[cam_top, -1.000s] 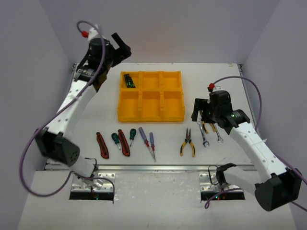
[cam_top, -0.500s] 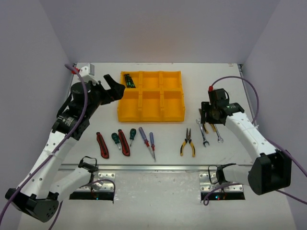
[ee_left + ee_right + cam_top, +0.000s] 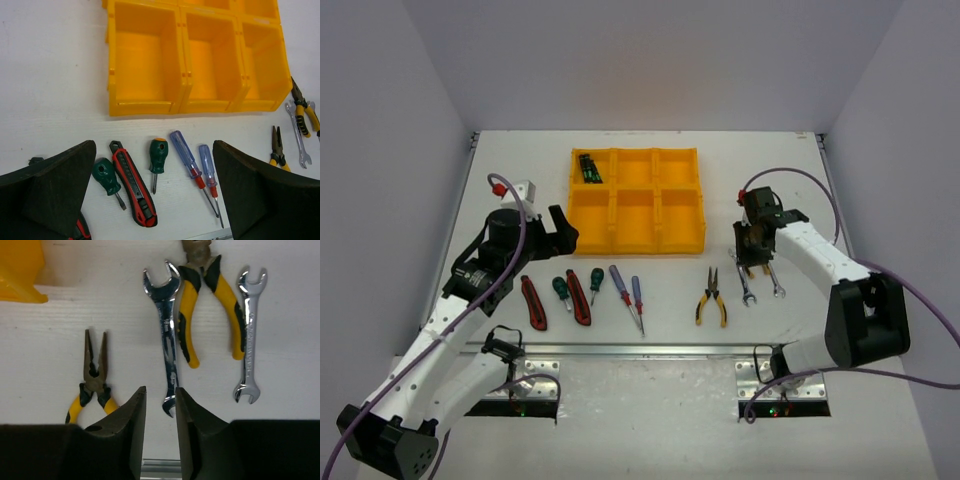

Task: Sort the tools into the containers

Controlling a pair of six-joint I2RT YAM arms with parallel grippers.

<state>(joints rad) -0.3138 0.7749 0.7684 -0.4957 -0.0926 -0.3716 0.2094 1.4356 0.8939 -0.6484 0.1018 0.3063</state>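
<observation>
Three pale lilac walls close in a white table [image 3: 770, 170], its near edge finished with a metal rail [image 3: 640, 350]. Toward the far side sits the yellow tray [image 3: 635, 246], two rows of three compartments. The far-left compartment holds a few slim dark green drivers [image 3: 588, 168].

Between tray and rail the other tools lie in a loose row on the bare surface. At the left, two red-black utility knives [image 3: 134, 185] and two green-handled screwdrivers [image 3: 159, 155] are mixed together, with two purple-handled screwdrivers [image 3: 185, 155] beside them. Well apart to the right come yellow-handled pliers [image 3: 95, 375], a silver wrench [image 3: 166, 335], a second pair of pliers [image 3: 225, 295] and another wrench [image 3: 248, 335].

The left claw [image 3: 553, 231] hangs just off the tray's near-left corner, spread wide and holding nothing. The right claw [image 3: 160, 396] hovers over the wrenches. Its fingers are drawn narrow with a slit between them, the near end of the first wrench lies at that slit, and nothing is gripped.
</observation>
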